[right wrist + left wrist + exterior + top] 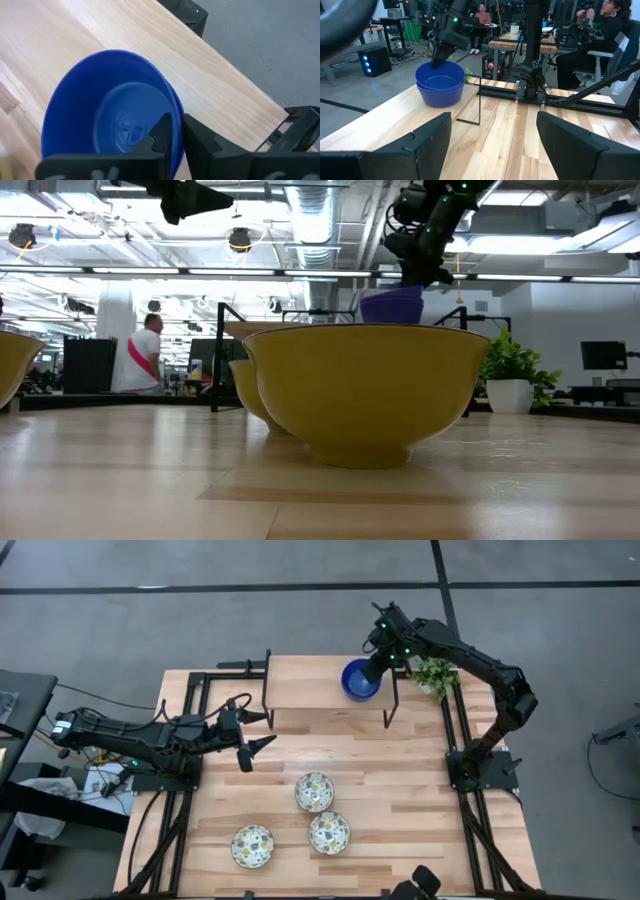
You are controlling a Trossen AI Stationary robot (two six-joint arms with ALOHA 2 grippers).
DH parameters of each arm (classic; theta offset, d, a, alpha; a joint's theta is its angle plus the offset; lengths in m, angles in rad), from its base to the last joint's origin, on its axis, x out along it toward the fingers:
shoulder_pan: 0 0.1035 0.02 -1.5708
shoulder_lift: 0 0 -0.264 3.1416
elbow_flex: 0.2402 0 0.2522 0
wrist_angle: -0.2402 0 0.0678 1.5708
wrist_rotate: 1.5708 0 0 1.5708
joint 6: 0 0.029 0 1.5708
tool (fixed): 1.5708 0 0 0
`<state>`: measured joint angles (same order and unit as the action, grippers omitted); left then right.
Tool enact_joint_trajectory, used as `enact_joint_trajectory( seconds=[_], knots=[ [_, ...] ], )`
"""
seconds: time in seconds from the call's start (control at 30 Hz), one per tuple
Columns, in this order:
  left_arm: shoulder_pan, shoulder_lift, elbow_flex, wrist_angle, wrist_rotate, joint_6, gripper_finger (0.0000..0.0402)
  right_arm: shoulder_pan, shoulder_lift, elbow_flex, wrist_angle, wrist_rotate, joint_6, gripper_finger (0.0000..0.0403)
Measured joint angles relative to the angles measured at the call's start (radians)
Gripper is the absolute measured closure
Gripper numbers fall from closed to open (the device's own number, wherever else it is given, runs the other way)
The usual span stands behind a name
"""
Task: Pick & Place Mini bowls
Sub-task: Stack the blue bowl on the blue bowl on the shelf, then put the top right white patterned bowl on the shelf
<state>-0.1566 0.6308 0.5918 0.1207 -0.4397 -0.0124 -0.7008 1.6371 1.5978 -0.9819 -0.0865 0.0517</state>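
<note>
A stack of blue mini bowls (359,681) (440,85) stands on a raised wooden shelf (310,680) at the table's far side. My right gripper (177,127) (376,664) is shut on the top bowl's rim. Three white mini bowls with green-yellow patterns inside (314,792) (329,833) (253,846) sit upright on the table near its front. In the low view, one of them (365,390) shows its yellow outside close up. My left gripper (264,732) (495,135) hovers open over the table's left part, level, with nothing between its fingers. My right gripper holds the top blue bowl's rim (176,117) on its far right side. One finger (159,131) is inside the bowl and one (202,137) is outside. The fingers slant down from the far right. The bowl sits upright, nested in the blue bowl below (440,97).
A small green plant in a white pot (434,674) (514,375) stands just right of the shelf, close to my right arm. The shelf has thin black legs (479,100). Bare wood lies between the shelf and the patterned bowls. People sit and walk in the room behind.
</note>
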Motion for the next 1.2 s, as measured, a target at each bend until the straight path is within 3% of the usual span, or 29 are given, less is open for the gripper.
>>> enact_joint_trajectory(
  seconds=[0.63, 1.0, 1.2],
  knots=[
    [0.0, 0.0, 0.001, 0.0, 0.0, 0.0, 0.0111, 0.0, -0.068, 0.0, -0.006, 0.007, -0.001, 0.0277],
    [0.0, 0.0, 0.001, -0.014, 0.008, 0.0, 0.0111, 0.087, -0.239, 0.0, -0.072, -0.004, -0.034, 0.0284],
    [0.0, 0.0, 0.001, -0.019, 0.089, 0.0, 0.0111, 0.185, -0.353, -0.033, -0.071, 0.041, -0.063, 0.0295]
  ],
)
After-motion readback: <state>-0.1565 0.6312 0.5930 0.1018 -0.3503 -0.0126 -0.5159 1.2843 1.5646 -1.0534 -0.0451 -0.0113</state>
